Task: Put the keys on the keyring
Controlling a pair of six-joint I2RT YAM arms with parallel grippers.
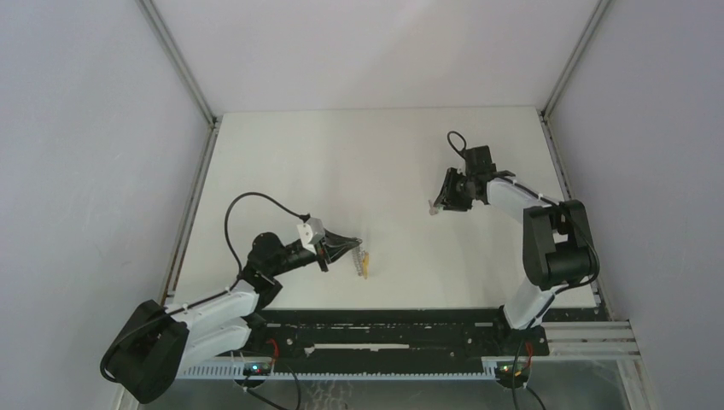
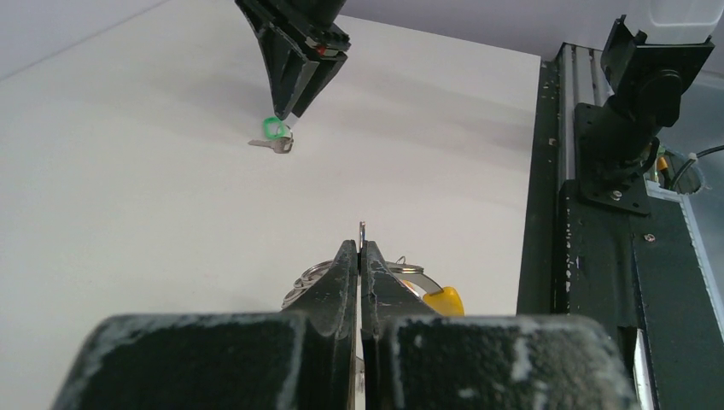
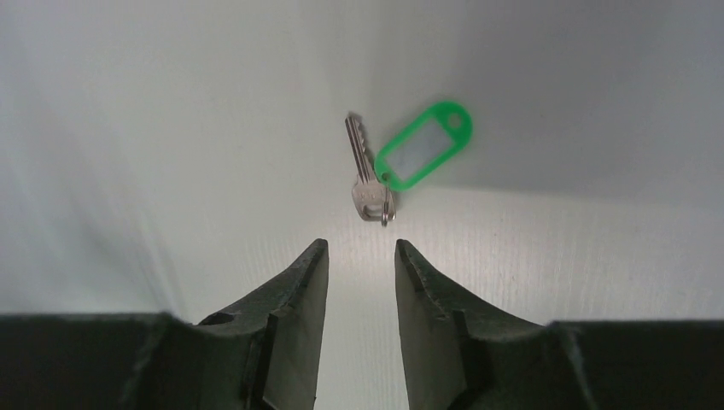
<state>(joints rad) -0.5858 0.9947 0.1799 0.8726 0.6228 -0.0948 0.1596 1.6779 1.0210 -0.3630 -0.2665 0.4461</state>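
Most of keyring (image 2: 306, 277) behind left claw (image 2: 359, 249)

No readable text, brand, number or sign in any view. Only candidate: green-tagged key (image 3: 369, 184), right wrist view. Any marking on metal head too blurred to read. Pale insert in its green tag shows no legible writing.
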